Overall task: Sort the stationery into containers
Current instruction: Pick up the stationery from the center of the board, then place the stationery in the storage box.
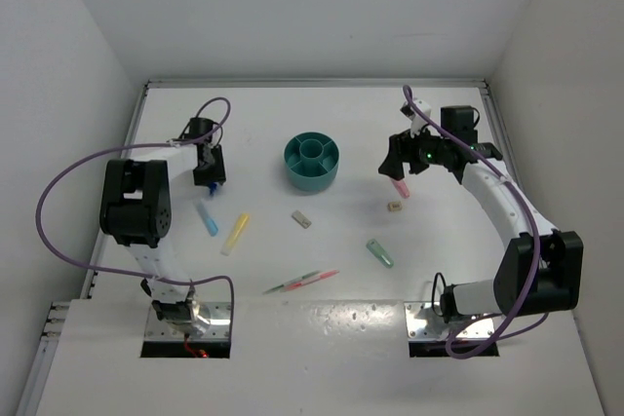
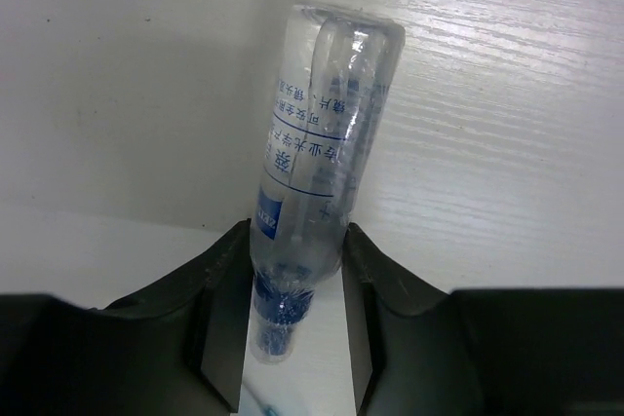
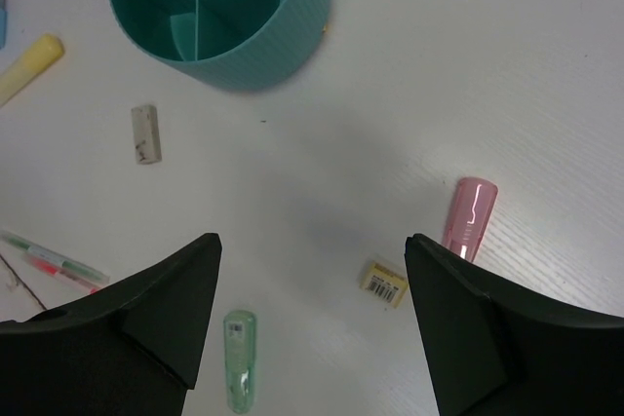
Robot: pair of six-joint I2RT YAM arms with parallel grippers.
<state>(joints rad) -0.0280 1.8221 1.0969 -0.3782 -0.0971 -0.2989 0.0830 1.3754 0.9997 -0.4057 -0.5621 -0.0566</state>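
Toward the far left corner of the tabletop, the left gripper stood low over a clear-bodied blue stick that lay flat. Its jaws were drawn in partway and touched both sides of the stick, as far as the wrist view showed. How firmly they pressed could not be told.

The hold sat close to the stick's dark blue end, with most of the body reaching out past the fingertips. That was the main hazard. Taken so far off its middle, the smooth round barrel would likely droop or swivel in a lift, or squirt out altogether if the squeeze was light. A tilted stick could then catch the rim of the teal bowl, which sat toward the middle of the far edge, well apart from this gripper. The stick could then fall outside the bowl or into the wrong compartment.

A second blue stick and a yellow stick lay just nearer the front edge, and a dropped item or a low swing could knock them.

The right gripper hung wide open and empty toward the right edge, above a pink stick and a beige eraser. If both arms reached for the bowl together, they could crowd each other over it.
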